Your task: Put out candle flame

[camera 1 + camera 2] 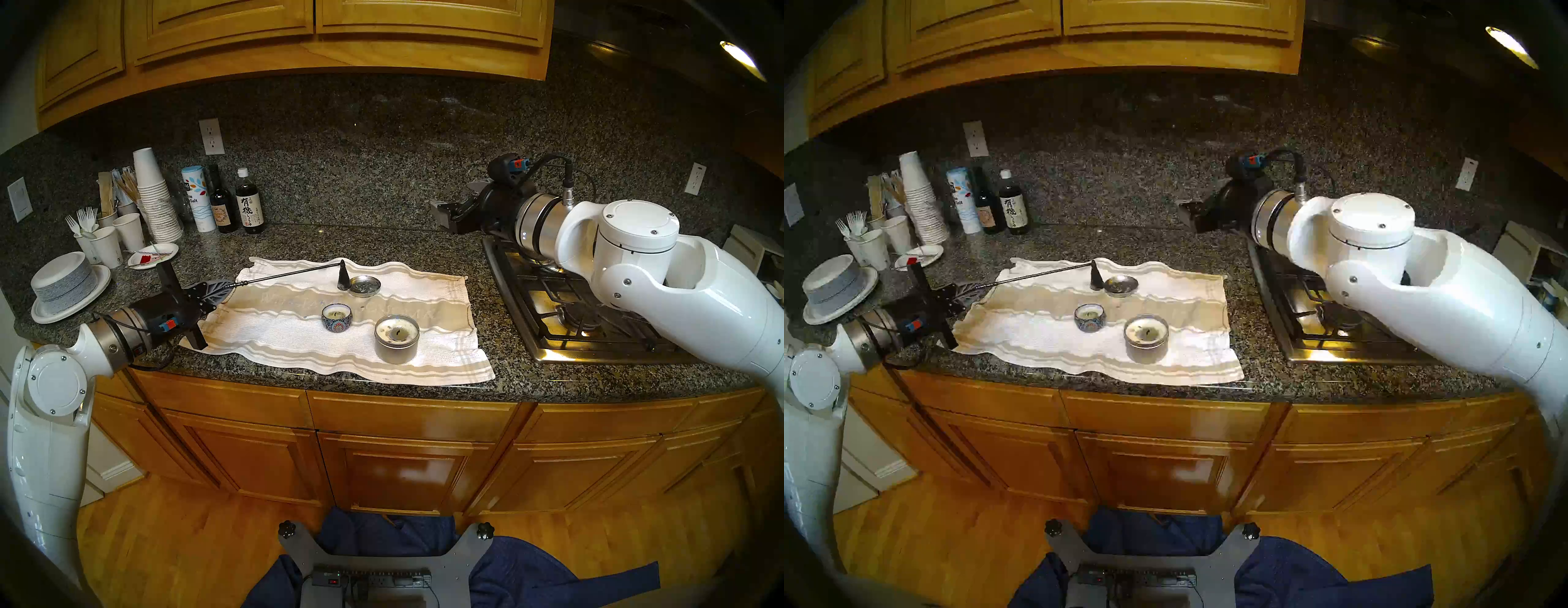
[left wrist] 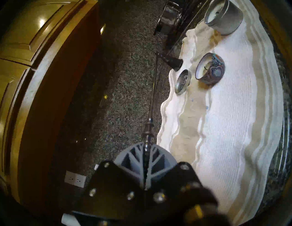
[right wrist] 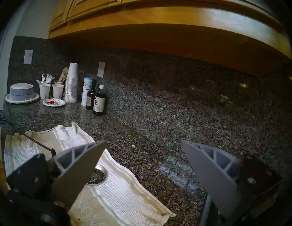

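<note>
My left gripper is shut on the handle of a black candle snuffer. Its thin rod reaches right over the white towel, and its bell hangs mouth down just left of a loose silver lid. A small patterned candle tin and a larger silver candle tin stand on the towel, nearer me than the bell. I see no flame on either wick. In the left wrist view the bell is beside the lid. My right gripper is open and empty, above the counter behind the towel's right end.
A gas stove lies under my right arm. Bottles, a salt tube, stacked paper cups, forks and stacked plates crowd the back left of the granite counter. Cabinets hang overhead.
</note>
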Tool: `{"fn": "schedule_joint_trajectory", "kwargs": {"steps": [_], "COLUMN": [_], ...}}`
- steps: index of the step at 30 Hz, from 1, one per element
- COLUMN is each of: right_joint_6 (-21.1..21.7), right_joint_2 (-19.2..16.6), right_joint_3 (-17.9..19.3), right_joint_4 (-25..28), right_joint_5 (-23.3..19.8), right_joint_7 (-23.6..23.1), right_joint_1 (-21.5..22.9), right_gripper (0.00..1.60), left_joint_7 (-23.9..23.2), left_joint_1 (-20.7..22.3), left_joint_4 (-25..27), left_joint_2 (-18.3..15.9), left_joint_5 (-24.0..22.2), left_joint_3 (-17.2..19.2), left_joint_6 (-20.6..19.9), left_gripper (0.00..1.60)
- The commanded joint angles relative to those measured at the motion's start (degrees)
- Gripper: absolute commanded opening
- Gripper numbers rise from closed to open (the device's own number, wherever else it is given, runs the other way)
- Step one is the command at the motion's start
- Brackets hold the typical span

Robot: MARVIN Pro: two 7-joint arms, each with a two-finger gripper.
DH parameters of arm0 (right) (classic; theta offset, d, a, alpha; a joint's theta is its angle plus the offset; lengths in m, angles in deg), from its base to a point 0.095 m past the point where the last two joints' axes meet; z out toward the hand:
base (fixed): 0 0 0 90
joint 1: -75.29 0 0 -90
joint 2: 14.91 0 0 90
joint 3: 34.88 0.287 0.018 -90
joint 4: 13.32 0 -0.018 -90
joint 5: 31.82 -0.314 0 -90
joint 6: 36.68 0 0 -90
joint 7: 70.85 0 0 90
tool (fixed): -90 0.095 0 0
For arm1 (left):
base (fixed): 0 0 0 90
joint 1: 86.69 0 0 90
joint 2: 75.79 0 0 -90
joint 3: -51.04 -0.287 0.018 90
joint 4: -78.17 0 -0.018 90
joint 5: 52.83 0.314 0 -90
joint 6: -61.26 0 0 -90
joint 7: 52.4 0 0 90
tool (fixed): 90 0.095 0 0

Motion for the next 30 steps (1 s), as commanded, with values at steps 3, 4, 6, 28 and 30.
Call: {"fn": "schedule_joint_trajectory", "kwargs": {"steps": [3, 4, 6, 28, 30], "right_joint_6": [-0.9, -0.9, -0.9, -1.2, -1.2], "right_joint_2": [-0.4, -0.4, -0.5, -1.0, -1.0], "right_joint_3": [1.6, 1.6, 1.6, 1.5, 1.5], "right_joint_4": [0.2, 0.2, 0.3, 0.4, 0.4], "right_joint_5": [0.1, 0.0, 0.0, -0.2, -0.2], "right_joint_7": [0.3, 0.3, 0.3, 0.2, 0.2], "right_joint_1": [1.5, 1.5, 1.5, 1.4, 1.4], "right_gripper": [1.6, 1.6, 1.6, 1.6, 1.6], "left_joint_7": [2.1, 2.2, 2.2, 3.2, 3.4], "left_joint_1": [6.7, 7.5, 8.1, 17.0, 17.6], "left_joint_4": [-1.4, -1.9, -2.4, -8.4, -8.7], "left_joint_2": [-1.3, -1.5, -1.6, -2.0, -2.0], "left_joint_5": [2.0, 2.6, 3.0, 6.8, 6.9], "left_joint_3": [-2.4, -3.3, -3.9, -12.9, -13.6], "left_joint_6": [-2.1, -2.6, -2.8, -6.0, -6.3], "left_gripper": [0.0, 0.0, 0.0, 0.0, 0.0]}}
